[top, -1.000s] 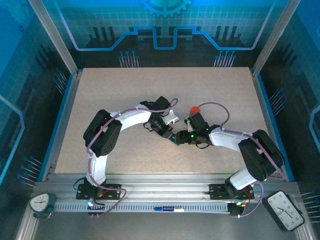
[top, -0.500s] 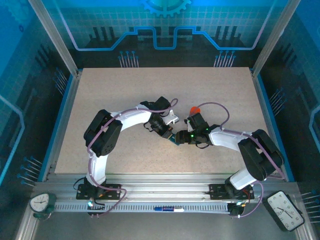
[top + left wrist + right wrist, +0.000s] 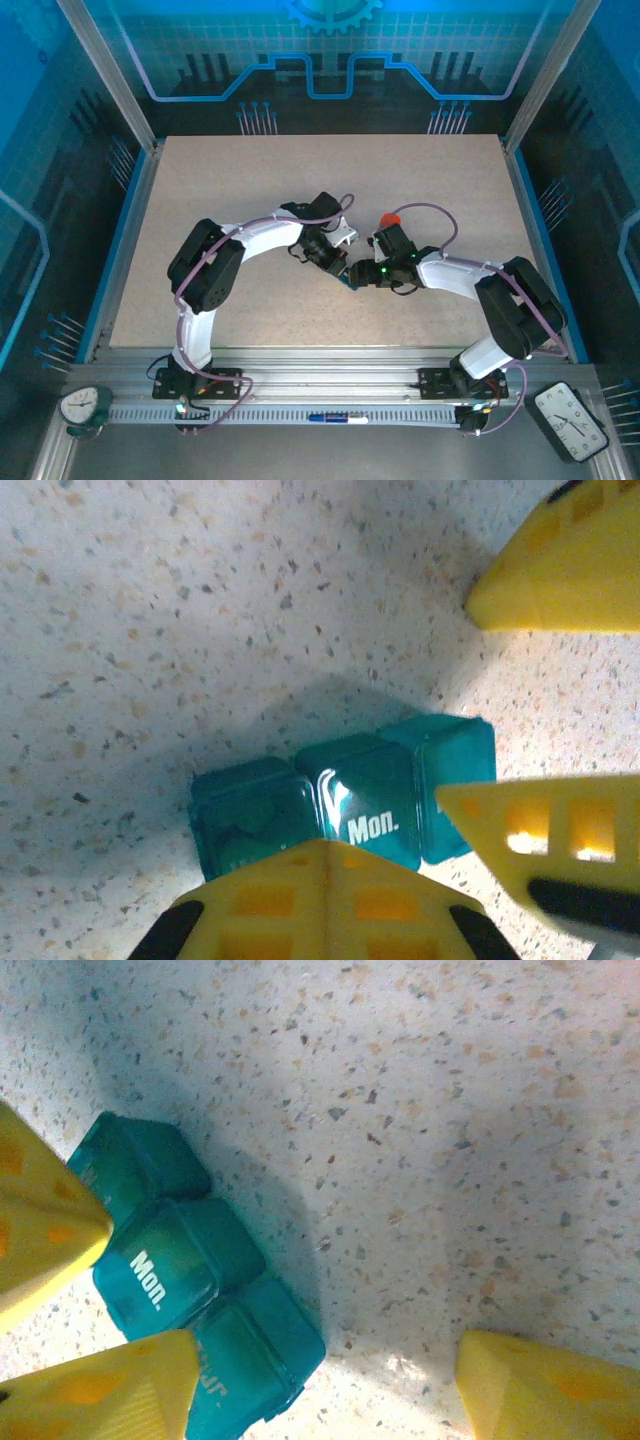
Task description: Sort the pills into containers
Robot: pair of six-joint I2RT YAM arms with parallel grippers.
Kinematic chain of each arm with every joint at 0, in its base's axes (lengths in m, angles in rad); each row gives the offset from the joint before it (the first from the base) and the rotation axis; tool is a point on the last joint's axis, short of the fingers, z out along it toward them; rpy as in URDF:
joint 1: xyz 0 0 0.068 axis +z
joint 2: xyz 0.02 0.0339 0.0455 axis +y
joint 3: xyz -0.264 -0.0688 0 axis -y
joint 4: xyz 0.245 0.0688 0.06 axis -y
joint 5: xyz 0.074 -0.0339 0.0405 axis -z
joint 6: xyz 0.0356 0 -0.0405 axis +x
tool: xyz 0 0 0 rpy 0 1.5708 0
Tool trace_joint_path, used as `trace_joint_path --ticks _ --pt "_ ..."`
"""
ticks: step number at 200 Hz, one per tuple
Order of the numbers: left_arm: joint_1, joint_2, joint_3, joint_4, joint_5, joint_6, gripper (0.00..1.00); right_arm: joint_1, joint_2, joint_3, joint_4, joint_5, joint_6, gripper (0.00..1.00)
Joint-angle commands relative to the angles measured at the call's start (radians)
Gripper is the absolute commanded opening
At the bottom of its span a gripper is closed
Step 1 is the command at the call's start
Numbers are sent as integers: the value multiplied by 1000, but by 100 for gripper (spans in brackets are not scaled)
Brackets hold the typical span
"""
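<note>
Our left jaws are closed, their tip at the edge of the pill box [image 3: 345, 805] by its "Mon." lid [image 3: 370, 800]; the box lies flat on the counter [image 3: 180, 600]. Our right jaws stand apart and empty, one finger [image 3: 110, 1390] just beside the box's end. We judge it best to steady the box and pry one lid gently, without sliding it.
</note>
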Motion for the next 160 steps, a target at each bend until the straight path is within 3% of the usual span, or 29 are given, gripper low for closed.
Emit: trace_joint_path --ticks 1,39,59,71,75,77,80,95,102,118,160 --pt "2 -103 9 89 -18 -57 13 7 -44 47 -36 -98 -34 74" --pt "33 -236 -36 230 -62 -106 22 1 -210 146 -179 -99 -79 83" --pt "59 -324 -93 319 -93 -123 36 -17 -308 202 -260 -75 -98 88" --pt "82 -385 -142 386 -116 -139 57 -47 -367 224 -301 -50 -111 90" --pt "92 -404 -160 409 -123 -142 73 -62 -384 231 -313 -45 -115 91" --pt "96 -415 -169 419 -126 -145 92 -70 -394 235 -320 -43 -117 91" --pt "104 -429 -180 436 -129 -146 98 -84 -410 239 -328 -41 -119 92" --pt "144 -503 -239 515 -157 -160 99 -165 -468 258 -352 -16 -137 94" --pt "161 -539 -270 556 -181 -160 99 -201 -493 261 -358 13 -150 100" --pt "205 -618 -353 660 -226 -141 99 -289 -529 270 -354 68 -174 100" --pt "325 -826 -596 923 -404 -35 99 -429 -566 170 -154 371 -253 100"
